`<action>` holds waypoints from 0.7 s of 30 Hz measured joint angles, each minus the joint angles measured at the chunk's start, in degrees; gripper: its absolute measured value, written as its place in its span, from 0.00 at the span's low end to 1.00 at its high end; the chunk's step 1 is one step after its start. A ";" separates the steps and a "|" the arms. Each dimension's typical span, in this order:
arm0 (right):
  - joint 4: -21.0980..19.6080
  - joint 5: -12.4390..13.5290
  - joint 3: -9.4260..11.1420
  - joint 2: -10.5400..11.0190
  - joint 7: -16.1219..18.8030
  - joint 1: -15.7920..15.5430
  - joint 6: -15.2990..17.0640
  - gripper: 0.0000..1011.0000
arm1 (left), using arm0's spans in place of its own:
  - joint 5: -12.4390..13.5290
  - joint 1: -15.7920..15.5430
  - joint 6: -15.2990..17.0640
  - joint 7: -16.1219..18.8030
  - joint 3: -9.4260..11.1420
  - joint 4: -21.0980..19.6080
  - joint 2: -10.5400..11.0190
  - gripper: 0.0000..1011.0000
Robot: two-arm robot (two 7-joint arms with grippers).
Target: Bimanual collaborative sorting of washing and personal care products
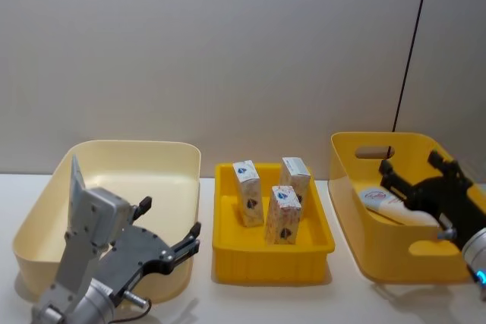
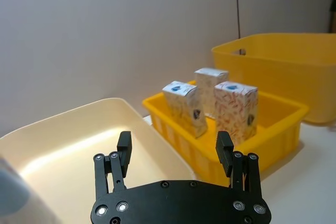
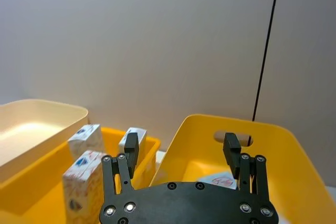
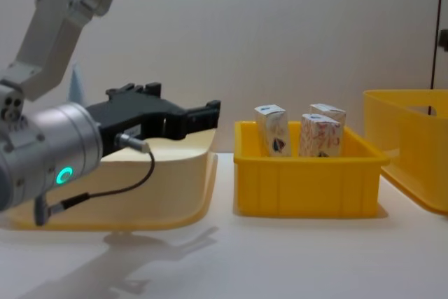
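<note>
Three small white cartons [image 1: 247, 182] [image 1: 295, 176] [image 1: 283, 215] with red-and-blue print stand upright in the small yellow tray [image 1: 228, 244] at the centre. A pale tube [image 1: 387, 204] with a red logo lies inside the yellow bin [image 1: 357, 221] on the right. My right gripper [image 1: 410, 166] hovers open over that bin, above the tube, with nothing between its fingers. My left gripper [image 1: 171, 221] is open and empty at the front right corner of the cream bin [image 1: 45, 218], pointing toward the tray. The cartons [image 2: 184, 108] stand ahead of the left gripper [image 2: 174, 142].
The cream bin [image 4: 161, 187], the tray [image 4: 308, 180] and the yellow bin [image 4: 413, 152] stand in a row before a plain wall. A pale blue pointed shape [image 4: 75, 82] rises behind my left arm; I cannot tell what it is. Bare table lies in front.
</note>
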 joint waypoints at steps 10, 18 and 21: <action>-4.07 -1.28 -2.94 -0.57 -2.95 -5.85 -1.69 0.99 | 4.05 2.76 -0.11 4.96 0.48 -2.00 1.38 0.99; -6.96 -2.15 -5.01 -0.95 -5.05 -10.03 -2.90 0.99 | 4.40 2.98 -0.12 5.37 0.51 -2.17 1.50 0.99; -8.16 -2.52 -5.91 -1.12 -5.91 -11.74 -3.42 0.99 | 4.41 2.98 -0.12 5.37 0.51 -2.18 1.50 0.99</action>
